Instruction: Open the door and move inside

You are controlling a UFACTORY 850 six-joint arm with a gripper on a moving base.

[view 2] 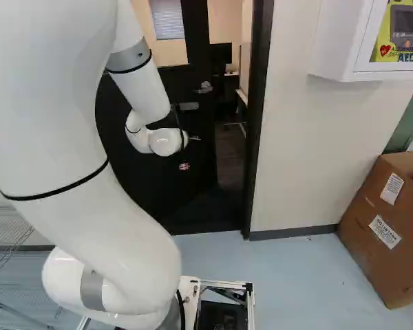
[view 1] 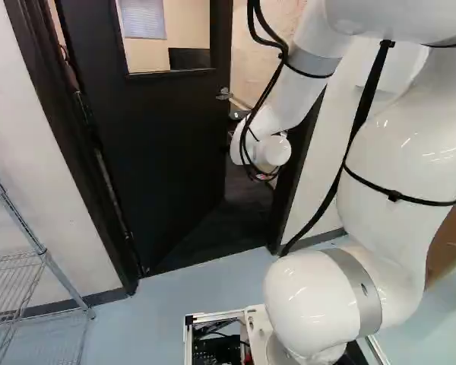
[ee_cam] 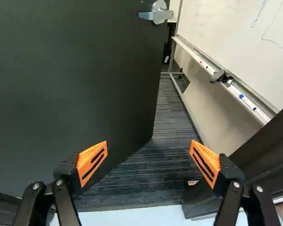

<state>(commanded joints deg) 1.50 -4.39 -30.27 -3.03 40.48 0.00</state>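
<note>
The black door (view 1: pixel 159 144) stands partly open, swung away from me into the room beyond. Its silver lever handle (view 2: pixel 204 88) is on the free edge, and in the wrist view the handle (ee_cam: pixel 156 12) lies well ahead of the fingers, untouched. My gripper (view 2: pixel 184 166), mostly hidden behind the wrist in the base views, is at the doorway. Seen from the wrist, the gripper (ee_cam: pixel 151 162) is open with nothing held; one finger is on the door's side, the other toward the dark frame (ee_cam: pixel 264 150). Dark flooring (ee_cam: pixel 141 172) shows through the gap.
Inside the room a whiteboard (ee_cam: pixel 236 47) with a marker tray lines the side opposite the door. A wire rack (view 1: pixel 42 255) stands left of the doorway. To the right are a cardboard box (view 2: pixel 385 227) and a white wall cabinet (view 2: pixel 341 41).
</note>
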